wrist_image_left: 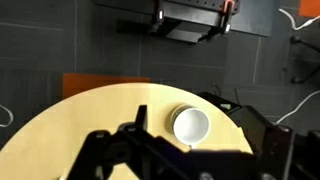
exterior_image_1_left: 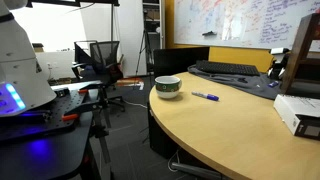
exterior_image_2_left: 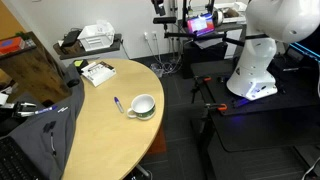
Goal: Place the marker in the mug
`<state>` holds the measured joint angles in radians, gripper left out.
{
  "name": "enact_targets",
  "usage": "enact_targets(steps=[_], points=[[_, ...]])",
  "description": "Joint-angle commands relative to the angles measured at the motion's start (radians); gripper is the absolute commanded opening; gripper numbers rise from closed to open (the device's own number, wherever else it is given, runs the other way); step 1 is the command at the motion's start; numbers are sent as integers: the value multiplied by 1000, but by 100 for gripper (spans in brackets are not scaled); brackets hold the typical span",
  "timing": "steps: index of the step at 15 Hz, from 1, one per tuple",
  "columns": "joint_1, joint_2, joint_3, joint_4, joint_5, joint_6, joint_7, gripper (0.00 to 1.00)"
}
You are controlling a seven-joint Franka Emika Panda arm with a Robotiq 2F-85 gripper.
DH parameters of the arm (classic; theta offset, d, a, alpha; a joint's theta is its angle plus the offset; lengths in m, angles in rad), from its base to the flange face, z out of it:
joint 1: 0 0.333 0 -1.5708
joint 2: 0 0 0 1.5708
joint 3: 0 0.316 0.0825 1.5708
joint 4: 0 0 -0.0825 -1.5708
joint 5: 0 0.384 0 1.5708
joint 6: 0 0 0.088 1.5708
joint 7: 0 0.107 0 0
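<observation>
Marker: the marker (exterior_image_1_left: 206, 97) lay flat on the desk (exterior_image_1_left: 230, 135), just beside the mug and not touching it. It was outside the cup in both exterior views (exterior_image_2_left: 118, 104).
Mug: the mug (exterior_image_1_left: 168, 87) stood upright near the rounded edge of the desk, its mouth open upward and its dark band showing around the side. In an exterior view (exterior_image_2_left: 142, 106) the inside looked white. The wrist view (wrist_image_left: 191, 125) showed it from above, close to the desk's edge.
Gripper: your gripper (wrist_image_left: 200, 158) appeared in the wrist view as a dark shape across the bottom of the picture, above the desk and apart from the mug.
Fingers: you had them spread wide. Nothing was visibly held.
Arm: the robot's white body (exterior_image_2_left: 262, 55) stood on its stand beside the desk, well apart from the mug and marker.
Desk: pale wood with a curved edge. It also carried a keyboard (exterior_image_1_left: 228, 68) at the far side and a white box (exterior_image_1_left: 298, 114) near one end.
Floor: dark carpet (wrist_image_left: 60, 50) lay beyond the desk's edge.
</observation>
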<state>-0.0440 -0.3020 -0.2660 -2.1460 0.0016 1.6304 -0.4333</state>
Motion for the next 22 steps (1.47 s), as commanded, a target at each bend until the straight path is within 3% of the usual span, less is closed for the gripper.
enact_targets(steps=[1,5,11,16,22], points=[[-23,3,20,2,5,-2,-5,100],[-23,3,20,2,5,-2,-5,100],[-11,100,128,37,133,184,424,100],[10,296,227,100,174,422,755,100],[48,595,221,243,166,616,1099,100]])
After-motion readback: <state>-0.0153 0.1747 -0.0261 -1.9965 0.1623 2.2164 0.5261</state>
